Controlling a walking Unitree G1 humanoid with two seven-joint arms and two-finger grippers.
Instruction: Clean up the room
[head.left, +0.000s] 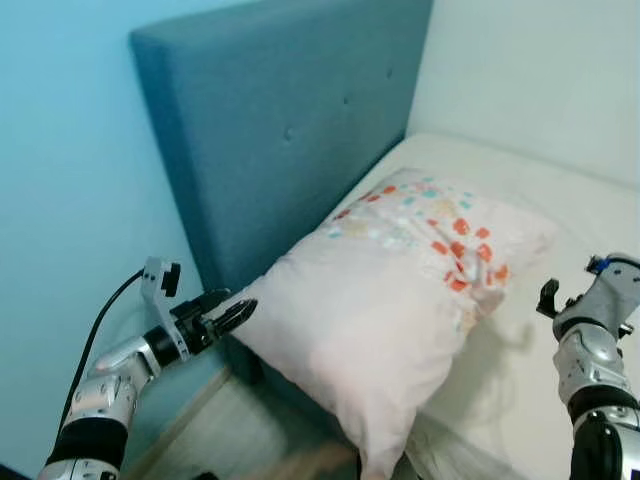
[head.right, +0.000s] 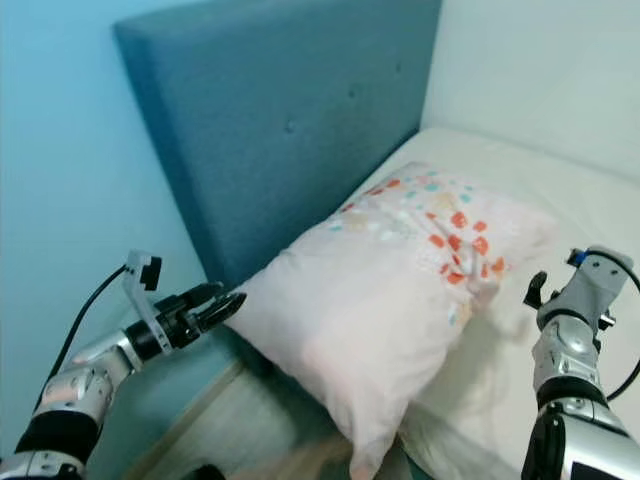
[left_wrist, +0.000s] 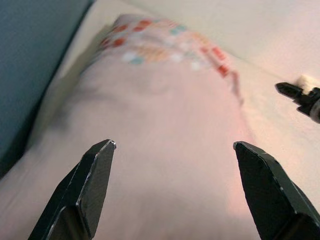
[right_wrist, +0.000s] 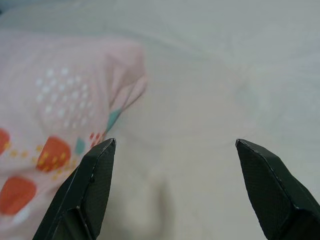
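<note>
Headboard (head.left: 290, 130) crowds pillow (head.left: 400, 290) (mattress (head.left: 540, 200) seemingly open).

This is a bedroom in a home. A tall teal upholstered headboard with button tufting (head.left: 290, 120) stands against a pale blue painted wall (head.left: 60, 200). Against it lies a bed with a white sheet-covered mattress (head.left: 540, 190), reaching to a white side wall (head.left: 540, 70). A soft pale pink pillow printed with orange and teal patches (head.left: 400, 280) rests at the mattress's head edge, overhanging its near corner.
</note>
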